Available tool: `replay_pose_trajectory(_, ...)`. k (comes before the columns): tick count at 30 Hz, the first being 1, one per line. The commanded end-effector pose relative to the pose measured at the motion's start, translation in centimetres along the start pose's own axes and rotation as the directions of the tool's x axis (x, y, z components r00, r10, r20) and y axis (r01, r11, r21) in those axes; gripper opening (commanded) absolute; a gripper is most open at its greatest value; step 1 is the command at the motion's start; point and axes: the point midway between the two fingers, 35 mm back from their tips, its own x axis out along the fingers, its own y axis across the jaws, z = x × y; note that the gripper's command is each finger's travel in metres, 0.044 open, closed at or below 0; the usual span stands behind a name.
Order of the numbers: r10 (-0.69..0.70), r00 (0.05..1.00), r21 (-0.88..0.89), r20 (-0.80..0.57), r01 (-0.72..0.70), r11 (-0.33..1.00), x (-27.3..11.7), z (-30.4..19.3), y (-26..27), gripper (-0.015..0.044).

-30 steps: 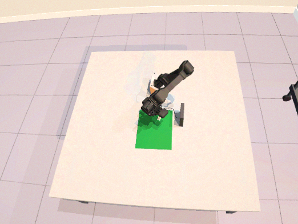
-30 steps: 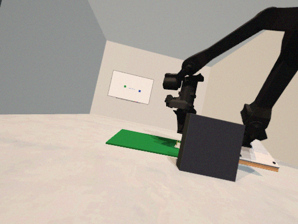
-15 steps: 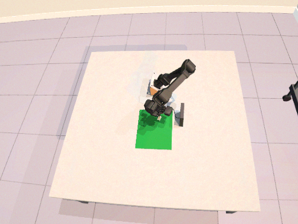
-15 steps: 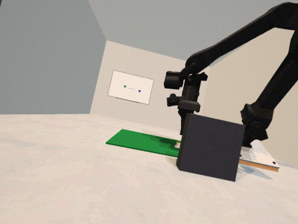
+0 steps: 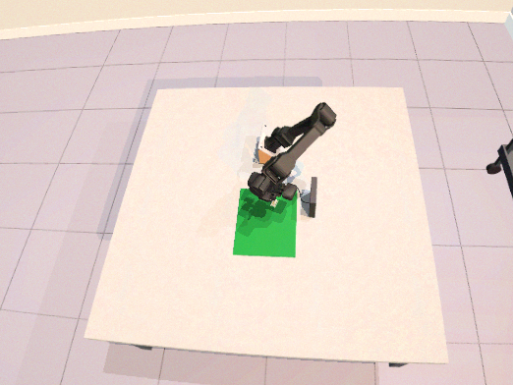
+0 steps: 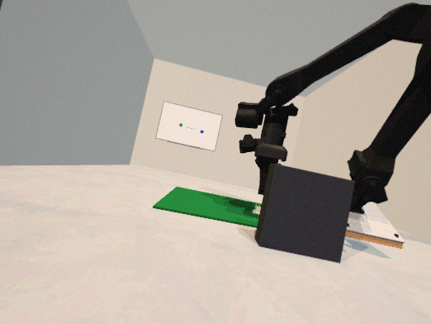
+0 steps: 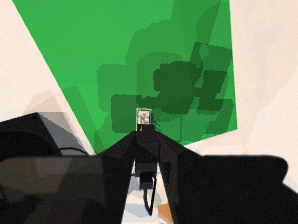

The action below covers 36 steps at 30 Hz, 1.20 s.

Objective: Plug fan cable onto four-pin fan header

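The green board [image 5: 265,241] [image 6: 190,200] [image 7: 75,30] lies flat on the table. The pale four-pin header [image 5: 274,202] [image 6: 257,209] [image 7: 144,117] stands near the board's edge on the arm's side. My gripper [image 6: 261,192] [image 7: 145,135] is shut on the black plug [image 7: 146,169], above the board. In the wrist view the header shows just beyond the fingertips, and the plug is seen between the fingers. The cable [image 7: 148,202] hangs from the plug. The fan [image 5: 313,197] [image 6: 307,212] [image 7: 25,132], a dark square block, stands upright beside the board and hides part of it in the exterior view.
The arm's base stands on a white and orange plate [image 5: 265,156] [image 6: 373,239] behind the board. The fan's cable [image 5: 306,200] [image 7: 70,149] runs from the fan towards the gripper. The table [image 5: 364,295] reaches well past the board on all sides.
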Motion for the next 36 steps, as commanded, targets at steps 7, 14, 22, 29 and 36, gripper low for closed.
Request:
replay_pose_trajectory(7,0.004,1.000,-0.007,0.002,-0.004,1.000,-0.1,0.2,0.1,0.0000)
replay_pose_trajectory(14,0.005,1.000,-0.005,0.002,-0.005,1.000,2.1,0.3,0.2,0.0000)
replay_pose_trajectory(22,0.005,1.000,-0.005,0.002,-0.005,1.000,2.1,0.3,0.2,0.0000)
replay_pose_trajectory(29,0.005,1.000,-0.004,0.002,-0.005,1.000,2.2,0.3,0.2,0.0000)
replay_pose_trajectory(36,0.005,1.000,0.002,0.002,-0.005,1.000,2.3,0.2,0.1,0.0000)
